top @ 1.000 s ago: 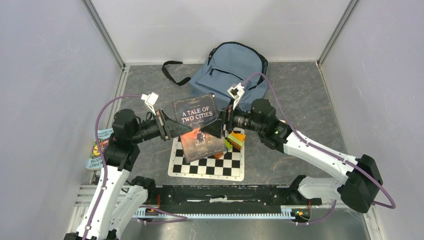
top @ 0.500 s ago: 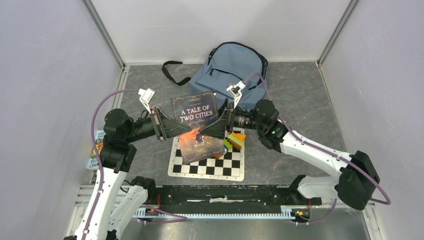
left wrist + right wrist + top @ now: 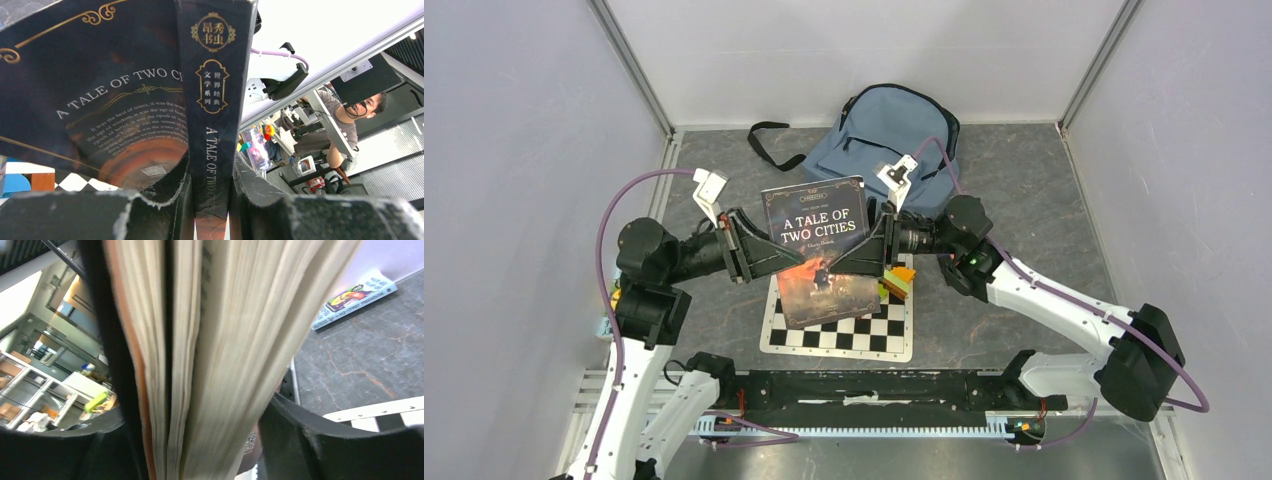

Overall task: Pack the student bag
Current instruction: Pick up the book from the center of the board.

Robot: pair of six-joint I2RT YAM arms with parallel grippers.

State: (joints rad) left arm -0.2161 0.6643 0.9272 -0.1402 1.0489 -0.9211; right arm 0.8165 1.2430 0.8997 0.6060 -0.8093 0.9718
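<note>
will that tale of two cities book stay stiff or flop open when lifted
The book probably holds stiff near its spine, clamped by the left tool. Its pages fan apart at the right tool, so that edge may splay.

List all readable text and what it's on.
"A TALE OF TWO CITIES": book front cover; partly hidden on back cover and spine.
"昂秀书虫", "世界经典文学系列": spine emblems.
"It was the best of times": back cover; the rest too small.
Title on second book: too blurred.
</note>
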